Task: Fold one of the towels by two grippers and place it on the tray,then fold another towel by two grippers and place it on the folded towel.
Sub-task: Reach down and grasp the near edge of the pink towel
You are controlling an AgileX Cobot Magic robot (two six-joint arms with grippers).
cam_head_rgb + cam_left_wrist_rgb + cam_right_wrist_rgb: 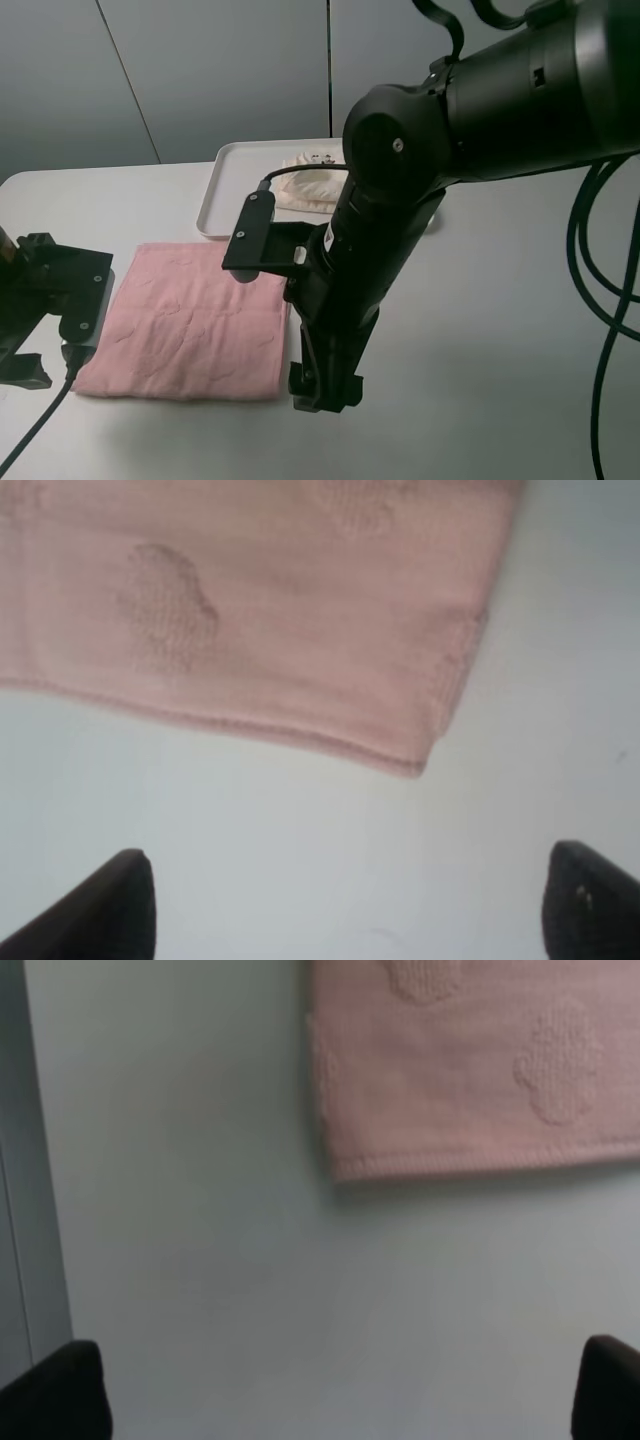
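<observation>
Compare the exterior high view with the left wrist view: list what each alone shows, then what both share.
Exterior high only: the tray holding the cream-white towel, and the right arm reaching down beside the pink towel. Left wrist only: the left gripper's two tips spread wide over bare table, short of the towel's hemmed corner. Both: the pink towel lying flat on the white table.
</observation>
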